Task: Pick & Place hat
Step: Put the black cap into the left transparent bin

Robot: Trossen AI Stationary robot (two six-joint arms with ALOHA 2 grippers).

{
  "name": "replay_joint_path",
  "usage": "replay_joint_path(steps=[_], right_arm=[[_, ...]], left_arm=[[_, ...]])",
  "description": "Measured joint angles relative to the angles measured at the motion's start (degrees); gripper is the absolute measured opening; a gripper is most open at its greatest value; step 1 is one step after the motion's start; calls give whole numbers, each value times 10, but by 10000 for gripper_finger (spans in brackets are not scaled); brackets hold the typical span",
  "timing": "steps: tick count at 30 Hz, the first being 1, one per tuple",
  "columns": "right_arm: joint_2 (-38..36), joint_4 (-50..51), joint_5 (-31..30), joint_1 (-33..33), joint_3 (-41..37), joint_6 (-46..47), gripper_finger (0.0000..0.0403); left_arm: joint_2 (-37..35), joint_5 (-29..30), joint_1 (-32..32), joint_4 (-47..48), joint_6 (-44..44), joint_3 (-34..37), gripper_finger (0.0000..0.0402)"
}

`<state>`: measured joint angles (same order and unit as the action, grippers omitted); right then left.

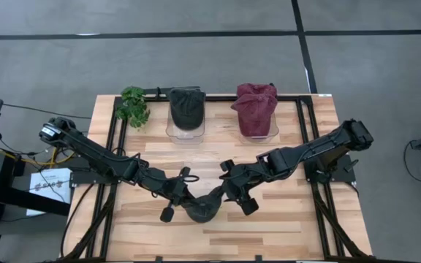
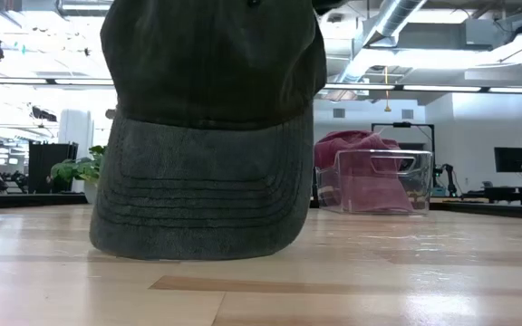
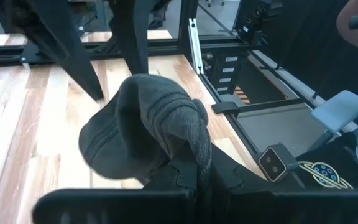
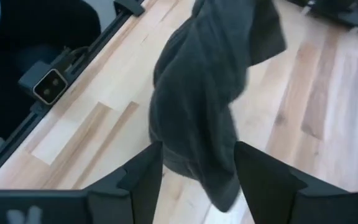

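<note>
A dark grey hat [image 1: 205,210] hangs over the table's near middle, between my two grippers. In the low view its crown is up and its brim [image 2: 198,208] points down; I cannot tell whether the brim's lower edge touches the wood. My left gripper [image 1: 187,196] comes in from the left and is shut on the hat's cloth. My right gripper [image 4: 197,168] comes in from the right and stands open, one finger on each side of the hanging cloth [image 4: 204,93]. My left gripper pinches a bunched fold of the crown's cloth [image 3: 188,134] between its two fingers. It comes from the table's left, slanting slightly down. The hat [image 3: 135,124] hangs beyond and below the fingers, brim lowest. My right gripper: I cannot tell whether its open fingers [image 4: 148,171] touch the cloth.
At the back of the table a dark hat [image 1: 187,109] and a maroon hat [image 1: 256,108] each sit on a clear stand. A small green plant [image 1: 132,106] stands at the back left. Bare wood lies in front of the stands and along the near edge.
</note>
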<state>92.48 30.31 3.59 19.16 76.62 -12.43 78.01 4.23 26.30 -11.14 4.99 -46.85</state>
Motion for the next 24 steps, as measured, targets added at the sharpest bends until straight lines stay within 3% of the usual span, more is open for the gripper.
replay_joint_path(steps=[6, 14, 19, 24], right_arm=[[-29, 21, -6, 0, 0, 4, 206], [-81, 70, -6, -10, 0, 53, 212], [-95, 127, -7, -22, -8, 91, 208], [-123, 70, -7, -27, -79, 94, 209]], left_arm=[[-37, 2, 0, 50, 4, 0, 7], [-138, 18, 0, 105, -5, 0, 8], [-199, 28, 0, 138, -43, 0, 8], [-257, 48, -8, 174, -132, 0, 9]])
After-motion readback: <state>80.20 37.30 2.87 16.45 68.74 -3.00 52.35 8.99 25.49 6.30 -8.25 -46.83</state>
